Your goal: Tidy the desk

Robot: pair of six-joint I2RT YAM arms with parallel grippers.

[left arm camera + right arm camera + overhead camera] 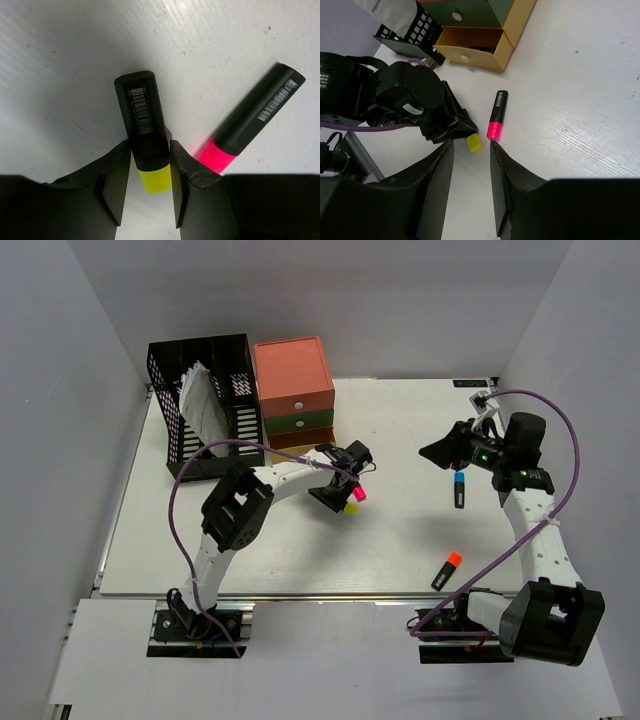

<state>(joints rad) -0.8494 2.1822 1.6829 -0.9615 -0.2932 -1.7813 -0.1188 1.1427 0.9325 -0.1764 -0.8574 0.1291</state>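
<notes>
The white desk holds several highlighters. My left gripper is closing on a black highlighter with a yellow cap, just behind the cap, low at the desk surface. A pink-capped highlighter lies right beside it, also seen in the top view and the right wrist view. My right gripper hovers open and empty over the right half of the desk, facing the left gripper. A blue-capped highlighter lies just below it.
An orange-capped highlighter lies near the front right edge. The coral, green and yellow drawer unit stands at the back, its yellow bottom drawer pulled open. A black mesh file rack with papers stands left of it.
</notes>
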